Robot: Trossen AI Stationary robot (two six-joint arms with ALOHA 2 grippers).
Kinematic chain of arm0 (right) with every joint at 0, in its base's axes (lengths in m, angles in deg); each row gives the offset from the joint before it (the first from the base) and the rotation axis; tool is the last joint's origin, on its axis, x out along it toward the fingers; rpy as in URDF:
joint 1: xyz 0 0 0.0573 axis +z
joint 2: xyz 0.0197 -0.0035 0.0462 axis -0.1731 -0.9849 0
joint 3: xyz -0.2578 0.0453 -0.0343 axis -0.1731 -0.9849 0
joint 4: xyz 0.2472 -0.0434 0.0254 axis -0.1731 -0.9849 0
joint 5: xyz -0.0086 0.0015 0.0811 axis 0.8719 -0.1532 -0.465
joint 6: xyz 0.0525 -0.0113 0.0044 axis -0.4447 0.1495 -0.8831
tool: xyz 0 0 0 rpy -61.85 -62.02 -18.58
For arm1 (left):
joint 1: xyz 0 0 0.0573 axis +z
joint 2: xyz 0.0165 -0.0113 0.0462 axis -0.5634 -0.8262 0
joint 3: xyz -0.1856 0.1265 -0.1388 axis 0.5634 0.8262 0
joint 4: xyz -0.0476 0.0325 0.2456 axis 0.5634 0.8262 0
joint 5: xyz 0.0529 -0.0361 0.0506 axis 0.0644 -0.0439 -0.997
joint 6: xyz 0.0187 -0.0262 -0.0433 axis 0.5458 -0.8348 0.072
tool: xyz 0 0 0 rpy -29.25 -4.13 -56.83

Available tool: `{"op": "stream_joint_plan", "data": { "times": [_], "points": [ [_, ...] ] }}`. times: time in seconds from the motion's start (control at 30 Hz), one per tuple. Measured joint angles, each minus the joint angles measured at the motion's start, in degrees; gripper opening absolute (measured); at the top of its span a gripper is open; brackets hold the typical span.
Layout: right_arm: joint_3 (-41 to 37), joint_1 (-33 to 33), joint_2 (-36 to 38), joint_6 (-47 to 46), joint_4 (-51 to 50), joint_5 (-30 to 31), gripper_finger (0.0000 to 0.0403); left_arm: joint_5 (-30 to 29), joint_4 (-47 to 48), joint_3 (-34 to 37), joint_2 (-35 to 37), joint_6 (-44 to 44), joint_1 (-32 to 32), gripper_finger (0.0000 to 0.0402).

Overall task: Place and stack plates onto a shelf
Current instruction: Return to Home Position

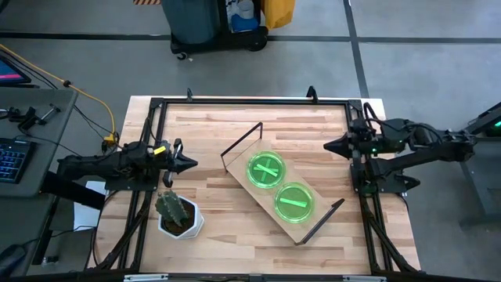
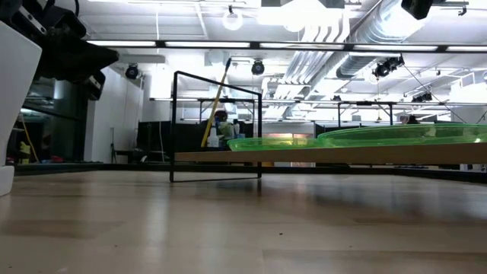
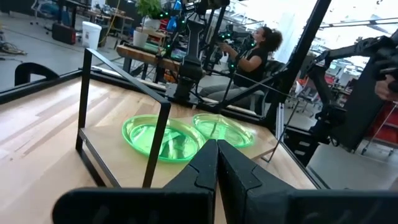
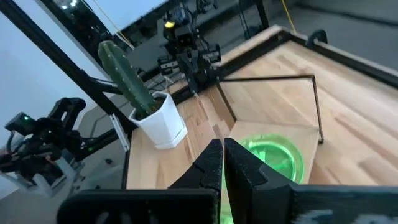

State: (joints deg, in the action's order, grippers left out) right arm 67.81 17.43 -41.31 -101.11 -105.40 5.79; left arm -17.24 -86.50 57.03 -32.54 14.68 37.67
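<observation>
Green plates (image 1: 266, 170): two piles side by side on the shelf (image 1: 322, 205); none on the tabletop (image 1: 227, 227); count per pile hard to tell.
Left gripper (image 1: 190, 163): clenched, empty, by left edge.
Right gripper (image 1: 330, 146): clenched, empty, by right edge.
Left to do: seemingly only parking arms.

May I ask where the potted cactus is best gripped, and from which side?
Probably the walls of the white pot, under the rim, coming in level from the side near the left claw; the upright cactus fills its mouth, blocking a top-down grasp.
</observation>
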Motion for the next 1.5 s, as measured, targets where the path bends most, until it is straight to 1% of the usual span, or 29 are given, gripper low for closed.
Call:
{"op": "stream_joint_plan", "data": {
  "times": [0.1, 0.27, 0.33, 0.4, 0.57, 0.67, 0.83, 0.97, 1.07, 1.2, 1.3, 1.37, 1.5],
  "points": [
    [-7.0, 1.0, 2.6, 1.9, 8.6, 0.6, 0.0000, 0.0, 0.0, 0.0, 0.0, 0.0, 0.0, 0.0000],
    [-21.7, 0.4, 8.5, 2.4, 23.4, -0.4, 0.0000, 0.0, 0.0, 0.0, 0.0, 0.0, 0.0, 0.0000],
    [-25.8, -1.0, 11.5, 3.1, 25.9, -0.4, 0.0000, -0.1, 0.0, 0.0, 0.0, 0.0, 0.0, 0.0000],
    [-28.9, -2.9, 14.9, 3.4, 26.3, -0.8, 0.0000, -0.1, 0.0, 0.0, 0.0, 0.0, 0.0, 0.0001],
    [-34.2, -7.2, 23.5, 3.6, 26.8, -4.4, 0.0000, -0.2, 0.0, 0.0, 0.0, 0.0, 0.0, 0.0001],
    [-37.5, -8.1, 27.8, 3.3, 27.8, -5.6, 0.0000, -0.2, 0.0, 0.0, 0.0, 0.0, 0.0, 0.0001],
    [-45.3, -8.2, 33.0, 2.4, 37.2, -5.8, 0.0000, -0.2, -0.1, 0.0, 0.1, 0.0, 0.0, 0.0001],
    [-51.6, -8.2, 33.7, 1.7, 46.1, -6.9, 0.0000, -0.2, 0.0, 0.0, 0.1, 0.0, 0.0, 0.0001],
    [-51.8, -8.1, 33.1, 2.7, 43.9, -7.1, 0.0000, -0.2, 0.0, 0.0, 0.1, 0.0, 0.0, 0.0001],
    [-51.8, -8.1, 33.2, 8.1, 42.4, -7.1, 0.0000, -0.2, -0.1, 0.0, 0.6, 0.0, 0.0, 0.0001],
    [-51.8, -8.1, 33.1, 10.8, 38.5, -7.0, 0.0000, -0.3, 0.0, 0.0, 0.6, 0.0, 0.0, 0.0001],
    [-51.8, -8.1, 33.1, 9.9, 36.4, -7.1, 0.0000, -0.3, 0.0, 0.0, 0.6, 0.0, 0.0, 0.0001],
    [-51.8, -8.1, 32.7, 5.7, 36.2, -7.1, 0.0000, -0.4, 0.0, 0.0, 0.6, 0.0, 0.0, 0.0001]
  ]
}}
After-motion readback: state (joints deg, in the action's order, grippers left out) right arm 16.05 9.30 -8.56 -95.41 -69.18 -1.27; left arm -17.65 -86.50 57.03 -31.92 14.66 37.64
